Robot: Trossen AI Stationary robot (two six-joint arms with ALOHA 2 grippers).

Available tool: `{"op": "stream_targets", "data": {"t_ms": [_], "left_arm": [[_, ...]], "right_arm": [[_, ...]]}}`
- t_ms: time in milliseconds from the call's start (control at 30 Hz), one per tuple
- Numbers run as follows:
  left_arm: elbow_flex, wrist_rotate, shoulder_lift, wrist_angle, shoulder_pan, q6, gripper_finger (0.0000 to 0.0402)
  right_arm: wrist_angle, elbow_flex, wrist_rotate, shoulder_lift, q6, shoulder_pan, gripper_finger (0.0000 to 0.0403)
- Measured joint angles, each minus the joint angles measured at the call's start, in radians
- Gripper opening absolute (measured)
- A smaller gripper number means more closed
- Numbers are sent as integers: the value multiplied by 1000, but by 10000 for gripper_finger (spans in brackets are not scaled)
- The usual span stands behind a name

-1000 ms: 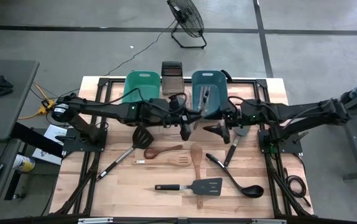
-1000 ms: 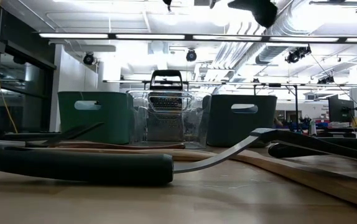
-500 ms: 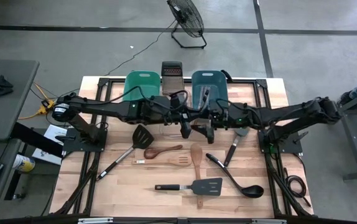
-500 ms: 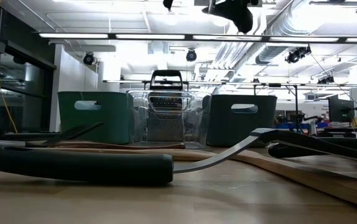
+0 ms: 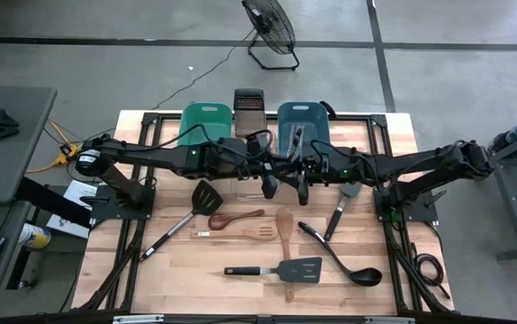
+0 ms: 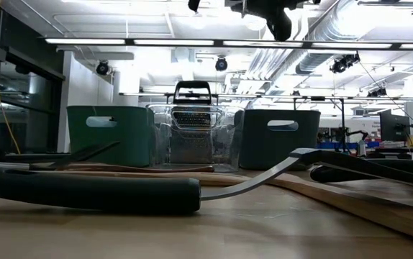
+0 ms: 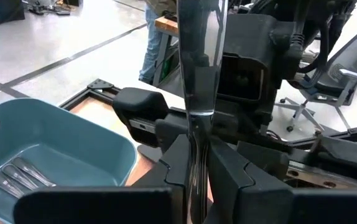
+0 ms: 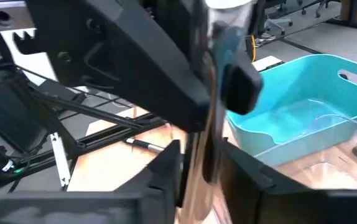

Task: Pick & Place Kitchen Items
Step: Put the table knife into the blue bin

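Observation:
High over the middle of the table my two grippers meet tip to tip. My left gripper (image 5: 267, 184) (image 7: 197, 177) is shut on a silver metal utensil (image 7: 197, 74). My right gripper (image 5: 302, 187) (image 8: 198, 171) is closing on the same utensil (image 8: 204, 118) from the other side. Several other kitchen items lie flat on the wood below: two black turners (image 5: 195, 202) (image 5: 281, 268), a wooden spoon (image 5: 236, 219), wooden spatulas (image 5: 285, 229), a black ladle (image 5: 340, 256). The blue tub (image 7: 54, 137) holds several silver utensils (image 7: 17, 174). My left gripper pinches the utensil's narrow shiny part (image 7: 197, 146) between its two fingers, coming nearly level from the table's left. The wider metal part runs on past the fingers, and the utensil is lifted clear of the table. My right gripper is closing its two fingers on the shiny metal (image 8: 203, 146), coming nearly level from the table's right, close against my left gripper's fingers. Which end of the utensil it is closing on, I cannot tell; the left gripper's dark body covers the rest.
At the table's far edge stand a green tub (image 5: 204, 121), the steel box grater (image 5: 249, 103) and the blue tub (image 5: 303, 121); the low view shows a clear tub (image 6: 192, 137) between them. A grey-headed utensil (image 5: 340, 211) lies at the right.
My right gripper has moved toward the table's left and slightly down, up to my left gripper, and is now closing on the metal utensil that the left one holds. The left gripper and the utensil have kept still.

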Motion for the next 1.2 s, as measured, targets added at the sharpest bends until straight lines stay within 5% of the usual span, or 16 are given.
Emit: {"op": "stream_targets", "data": {"t_ms": [267, 1033, 1200], "left_arm": [[0, 15, 0, 0, -1, -4, 2], [1, -14, -2, 2, 0, 6, 1], [1, -77, -34, -57, 0, 26, 30]], "right_arm": [[-1, 0, -50, 0, -2, -1, 8], [-91, 0, -49, -2, 63, -40, 5], [-155, 0, -80, -24, 89, -92, 5]]}}
